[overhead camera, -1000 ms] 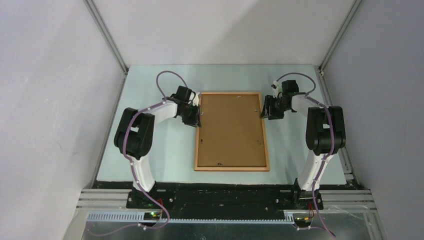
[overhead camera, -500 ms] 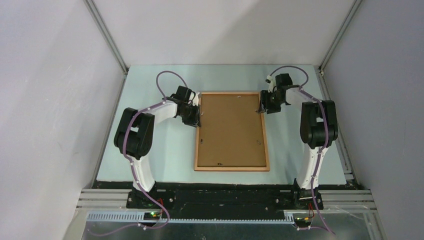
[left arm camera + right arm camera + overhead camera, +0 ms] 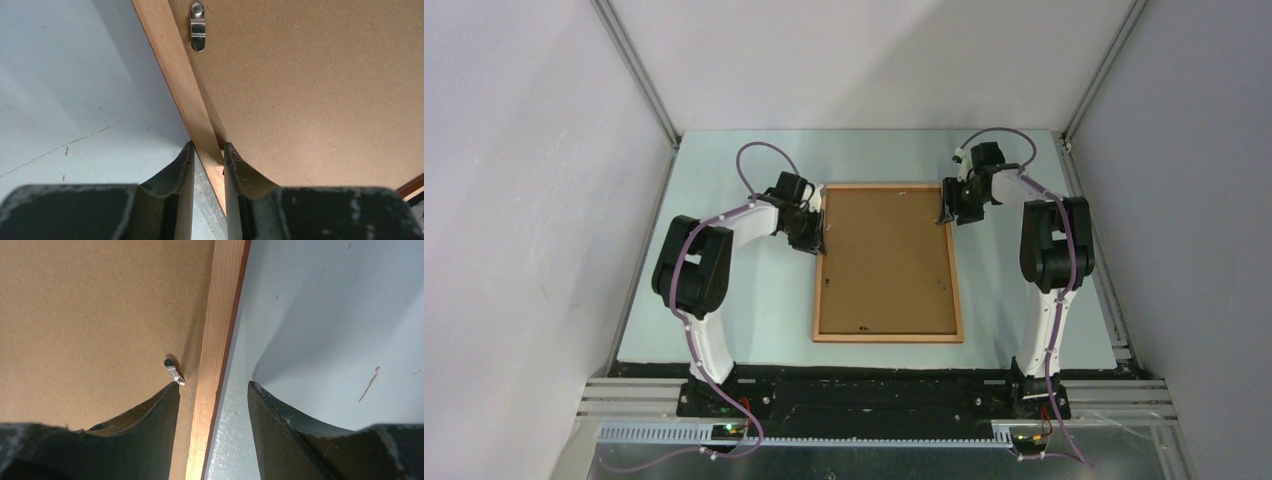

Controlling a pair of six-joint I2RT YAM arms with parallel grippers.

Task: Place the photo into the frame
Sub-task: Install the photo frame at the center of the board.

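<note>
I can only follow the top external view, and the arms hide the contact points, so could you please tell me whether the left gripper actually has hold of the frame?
Observer: Yes. The left wrist view shows the left gripper shut on the frame, one finger on either side of its left rail.
Operator: Thank you. And the right one?
Observer: The right gripper is open, straddling the right rail with a gap on each side.
Operator: Can you see any retaining clips?
Observer: One metal clip sits on the backing board, right at that gripper's inner fingertip.
</note>
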